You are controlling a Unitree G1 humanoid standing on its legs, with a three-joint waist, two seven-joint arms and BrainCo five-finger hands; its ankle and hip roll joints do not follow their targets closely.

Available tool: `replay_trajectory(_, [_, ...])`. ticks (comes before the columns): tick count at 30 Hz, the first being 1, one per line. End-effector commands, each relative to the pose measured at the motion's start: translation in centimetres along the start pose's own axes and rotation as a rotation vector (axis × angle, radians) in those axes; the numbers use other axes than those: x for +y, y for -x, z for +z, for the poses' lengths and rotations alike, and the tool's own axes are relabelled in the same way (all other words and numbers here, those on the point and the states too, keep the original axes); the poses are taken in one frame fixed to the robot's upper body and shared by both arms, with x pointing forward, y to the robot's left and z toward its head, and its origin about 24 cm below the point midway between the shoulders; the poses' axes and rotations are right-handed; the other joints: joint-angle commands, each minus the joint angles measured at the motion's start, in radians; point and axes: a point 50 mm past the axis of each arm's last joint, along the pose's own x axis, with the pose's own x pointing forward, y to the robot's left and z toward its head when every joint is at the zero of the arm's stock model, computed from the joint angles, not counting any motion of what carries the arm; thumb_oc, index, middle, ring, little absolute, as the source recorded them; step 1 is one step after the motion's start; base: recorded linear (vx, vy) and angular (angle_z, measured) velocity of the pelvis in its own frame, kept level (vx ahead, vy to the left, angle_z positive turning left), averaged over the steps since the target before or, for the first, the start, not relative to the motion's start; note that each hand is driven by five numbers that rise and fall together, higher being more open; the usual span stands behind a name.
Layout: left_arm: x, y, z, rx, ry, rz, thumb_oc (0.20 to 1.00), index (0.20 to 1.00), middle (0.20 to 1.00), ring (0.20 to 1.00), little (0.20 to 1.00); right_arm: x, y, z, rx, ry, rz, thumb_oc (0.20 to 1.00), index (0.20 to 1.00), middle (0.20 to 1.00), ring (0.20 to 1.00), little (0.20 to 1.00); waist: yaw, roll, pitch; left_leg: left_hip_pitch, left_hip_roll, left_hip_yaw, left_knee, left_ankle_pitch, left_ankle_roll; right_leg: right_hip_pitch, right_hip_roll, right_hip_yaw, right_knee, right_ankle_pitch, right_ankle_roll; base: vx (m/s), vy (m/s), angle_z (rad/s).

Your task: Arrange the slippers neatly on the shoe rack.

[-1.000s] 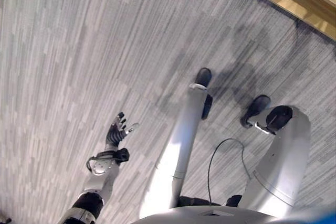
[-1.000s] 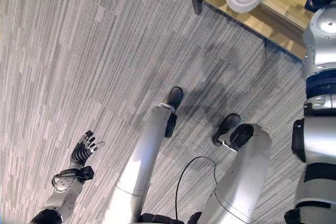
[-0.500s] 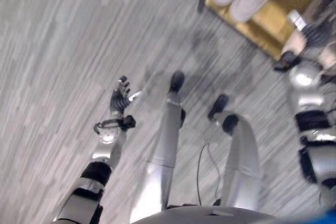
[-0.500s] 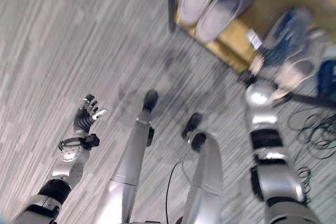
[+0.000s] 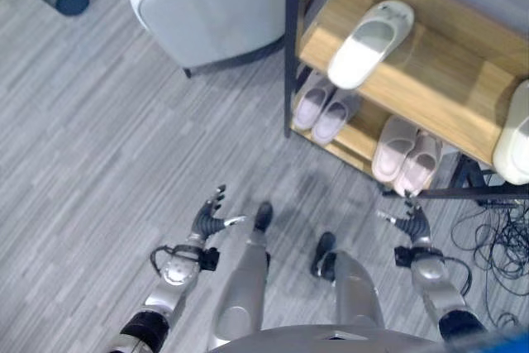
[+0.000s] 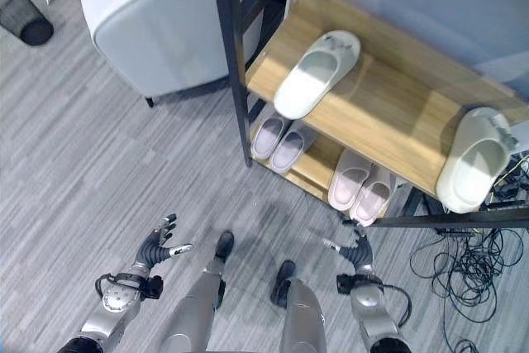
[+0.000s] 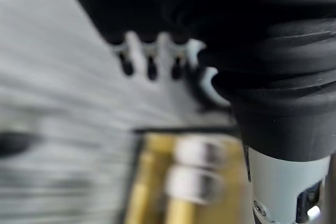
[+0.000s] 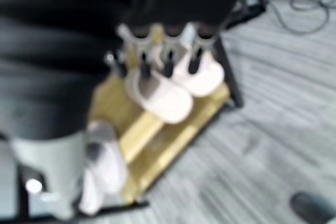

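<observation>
The view has swung up to the shoe rack (image 6: 388, 113); left hand (image 5: 207, 219) and right hand (image 5: 411, 224) hover spread, seemingly empty.

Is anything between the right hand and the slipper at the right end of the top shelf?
Yes, the black frame bar of the rack. The right hand hangs open low in front of the shoe rack, above the floor. The slipper at the right end lies on the top shelf, overhanging its front edge. The black frame bar runs just below it.
</observation>
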Motion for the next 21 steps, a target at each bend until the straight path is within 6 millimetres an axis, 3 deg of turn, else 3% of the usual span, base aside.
replay_trajectory(1, [-0.9,-0.4,2.6,-0.124,-0.035,-0.108,1.000,1.000,1.000,1.000,1.000,-0.9,-0.2,0.2,-0.024,0.067,0.054,1.000,1.000,1.000,1.000,1.000,-0.025,0.018,0.034,0.085,0.036,0.014,-0.003,-0.083,-0.039,0.162,-0.006,0.018,-0.237,0.155,0.089,0.20,-0.040,-0.16])
replay_trajectory(8, [-3.2,-1.2,5.7,-0.240,-0.039,-0.222,1.000,1.000,1.000,1.000,1.000,-0.5,1.0,-2.0,0.065,0.101,0.111,1.000,1.000,1.000,1.000,1.000,-0.059,0.035,-0.040,0.268,0.054,0.063,-0.091,-0.103,-0.033,0.303,0.002,0.050,-0.317,0.169,0.106,0.15,-0.043,-0.27])
replay_trajectory(11, [-4.2,-0.9,10.5,-0.431,-0.032,-0.322,1.000,1.000,1.000,1.000,1.000,-0.5,2.0,-3.7,0.131,0.122,0.137,1.000,1.000,1.000,1.000,1.000,-0.076,0.052,-0.085,0.351,0.058,0.086,-0.154,-0.104,-0.030,0.364,0.008,0.065,-0.373,0.184,0.115,0.12,-0.045,-0.34])
replay_trajectory(12, [-4.2,-0.8,10.5,-0.430,-0.032,-0.322,1.000,1.000,1.000,1.000,1.000,-0.5,2.0,-3.7,0.131,0.123,0.137,1.000,1.000,1.000,1.000,1.000,-0.075,0.052,-0.083,0.355,0.059,0.087,-0.158,-0.103,-0.030,0.367,0.008,0.066,-0.375,0.185,0.115,0.13,-0.055,-0.32])
replay_trajectory(13, [-4.7,-0.9,12.0,-0.495,-0.063,-0.342,1.000,1.000,1.000,1.000,1.000,-0.2,2.4,-4.3,0.156,0.128,0.152,1.000,1.000,1.000,1.000,1.000,-0.084,0.059,-0.100,0.381,0.061,0.100,-0.179,-0.102,-0.031,0.385,0.012,0.075,-0.397,0.192,0.118,0.06,-0.019,-0.29])
replay_trajectory(16, [-4.9,-1.1,12.2,-0.502,-0.089,-0.348,1.000,1.000,1.000,1.000,1.000,-0.1,2.4,-4.3,0.158,0.132,0.162,1.000,1.000,1.000,1.000,1.000,-0.086,0.061,-0.104,0.394,0.063,0.108,-0.188,-0.100,-0.030,0.396,0.013,0.079,-0.406,0.196,0.118,0.04,-0.034,-0.24])
replay_trajectory(17, [-5.8,-2.5,12.0,-0.481,-0.293,-0.349,1.000,1.000,1.000,1.000,1.000,0.0,2.4,-4.0,0.143,0.160,0.197,1.000,1.000,1.000,1.000,1.000,-0.110,0.072,-0.117,0.412,0.060,0.123,-0.190,-0.100,-0.025,0.398,0.013,0.104,-0.409,0.206,0.118,0.03,-0.011,-0.16])
replay_trajectory(21, [-6.4,-3.7,11.3,-0.423,-0.285,-0.309,1.000,1.000,1.000,1.000,1.000,-0.4,2.4,-4.0,0.147,0.190,0.210,1.000,1.000,1.000,1.000,1.000,-0.131,0.085,-0.122,0.440,0.058,0.147,-0.191,-0.116,-0.017,0.404,0.010,0.136,-0.410,0.208,0.117,0.05,-0.006,-0.27])
